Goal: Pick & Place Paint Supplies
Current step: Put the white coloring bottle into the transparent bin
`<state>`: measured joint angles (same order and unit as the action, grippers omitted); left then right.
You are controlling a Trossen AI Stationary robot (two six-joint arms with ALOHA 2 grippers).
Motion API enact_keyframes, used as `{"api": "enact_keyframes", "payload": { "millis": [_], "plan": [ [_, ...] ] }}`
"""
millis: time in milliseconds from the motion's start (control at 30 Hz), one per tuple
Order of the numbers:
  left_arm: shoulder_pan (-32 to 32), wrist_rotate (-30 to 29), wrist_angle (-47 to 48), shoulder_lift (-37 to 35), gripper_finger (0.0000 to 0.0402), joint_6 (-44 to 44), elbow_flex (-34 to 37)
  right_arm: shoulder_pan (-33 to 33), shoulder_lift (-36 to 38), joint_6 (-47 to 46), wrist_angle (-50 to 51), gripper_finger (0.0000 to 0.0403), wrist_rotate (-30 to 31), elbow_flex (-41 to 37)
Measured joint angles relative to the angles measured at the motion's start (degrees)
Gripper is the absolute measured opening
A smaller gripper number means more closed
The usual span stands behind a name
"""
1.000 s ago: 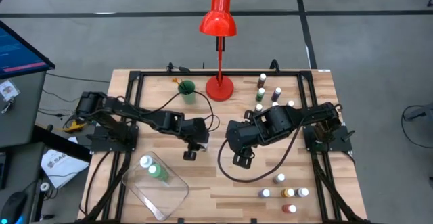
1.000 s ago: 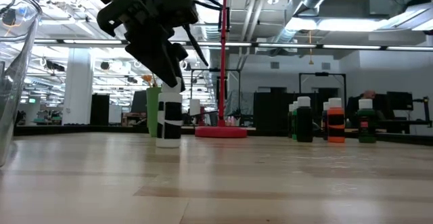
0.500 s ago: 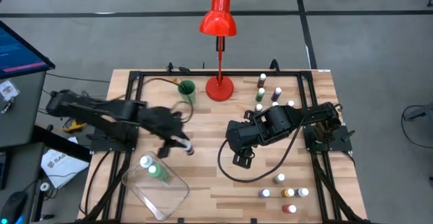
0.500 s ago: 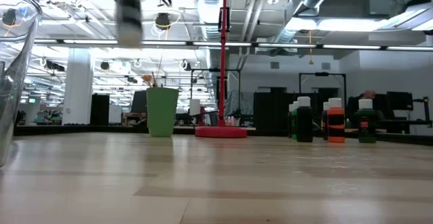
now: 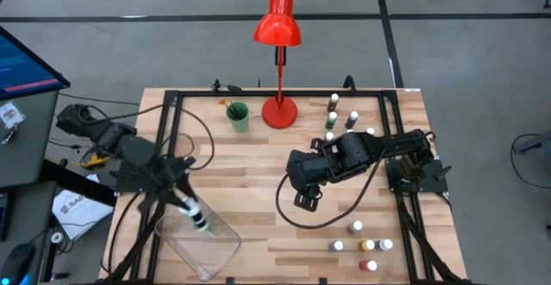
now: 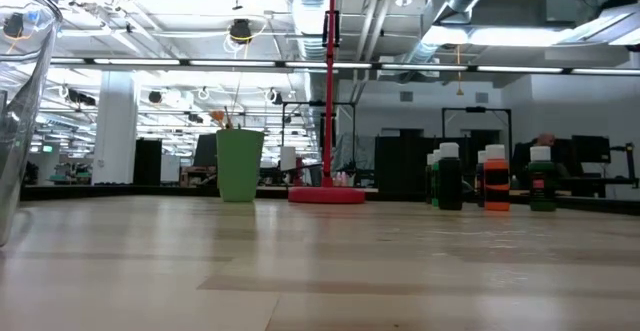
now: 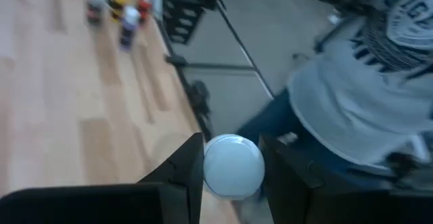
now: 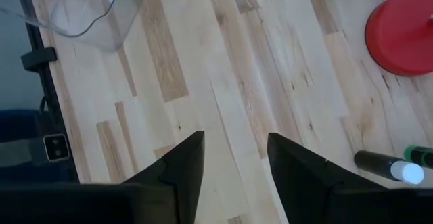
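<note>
The left gripper (image 5: pixel 191 212) is clamped on a small white-capped paint bottle (image 7: pixel 233 166), holding it over the clear plastic tray (image 5: pixel 219 250) that lies just beneath it at the table's (image 5: pixel 258 164) near left corner. The right gripper (image 5: pixel 307 201) hangs over the middle of the table with its fingers apart and nothing between them. More paint bottles (image 5: pixel 362 244) stand near it toward the near right edge, others (image 5: pixel 336 113) beyond it beside the red lamp (image 5: pixel 277 27).

Pale matt wood table (image 5: pixel 258 160), clear glossy plastic tray (image 5: pixel 219 249), red glossy lamp (image 5: pixel 276 18).
</note>
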<state>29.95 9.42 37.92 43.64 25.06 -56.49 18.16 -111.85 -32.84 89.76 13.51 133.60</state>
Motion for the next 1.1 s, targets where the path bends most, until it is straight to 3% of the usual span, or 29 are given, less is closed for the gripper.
{"api": "enact_keyframes", "payload": {
  "millis": [133, 533, 733, 1000, 1100],
  "plan": [
    [8.0, -2.6, 3.4, 0.0, 0.0104, 5.4, 0.0, 0.0, 0.0, -1.2, 0.0, 0.0157, 0.1, 0.0],
    [28.9, -19.2, 12.6, 6.4, 0.0103, 14.3, 0.0, 0.1, 0.0, -4.3, -0.3, 0.0155, 0.1, 0.0],
    [33.3, -24.6, 18.5, 12.7, 0.0105, 16.1, 0.0, 0.1, 0.0, -4.3, -0.4, 0.0154, 1.6, 0.0],
    [35.7, -26.5, 18.9, 19.4, 0.0105, 17.8, 0.0, -0.3, 0.0, -4.3, -0.4, 0.0153, 1.8, 0.0],
    [37.2, -30.0, 19.0, 21.1, 0.0106, 18.7, 0.0, -0.3, 0.0, -4.4, -0.4, 0.0151, 1.8, 0.0]
  ]
}}
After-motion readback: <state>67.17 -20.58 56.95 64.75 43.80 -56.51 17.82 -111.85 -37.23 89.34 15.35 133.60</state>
